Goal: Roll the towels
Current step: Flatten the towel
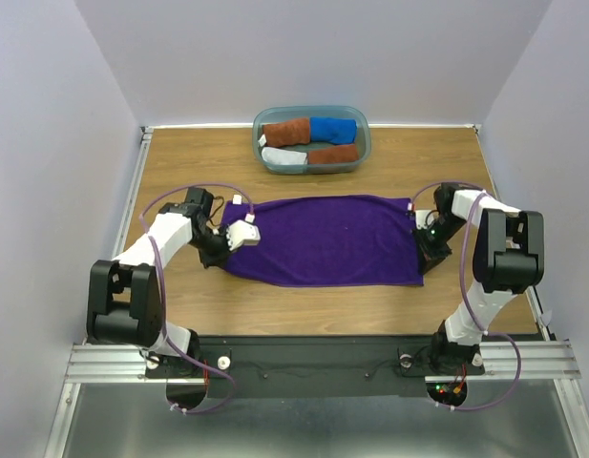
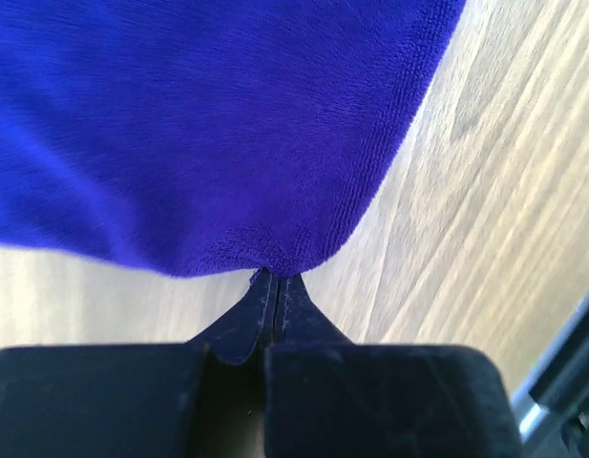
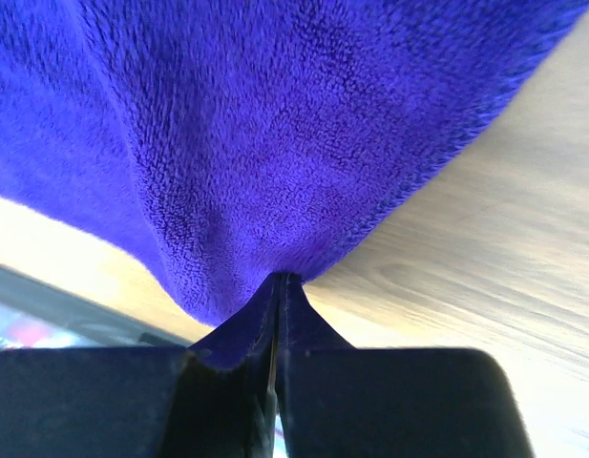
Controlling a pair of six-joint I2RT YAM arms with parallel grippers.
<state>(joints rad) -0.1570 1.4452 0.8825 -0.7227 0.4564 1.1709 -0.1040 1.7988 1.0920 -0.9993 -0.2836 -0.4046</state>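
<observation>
Two pinches on one towel here: the left end effector is clamped thin on the near left corner of the purple towel, and the right end effector is nipped tight on the near right corner. I'd call this the grab before the first fold or roll. My guess is the next move needs both arms to pull that near edge straight and let go, or the cloth skews. The left grip looks like just a sliver of hem, so it could slip. The towel's spread flat on the bench between the arms, fuzzy and deep purple with soft wrinkles. Four rolled towels sit in the tub at the back.
</observation>
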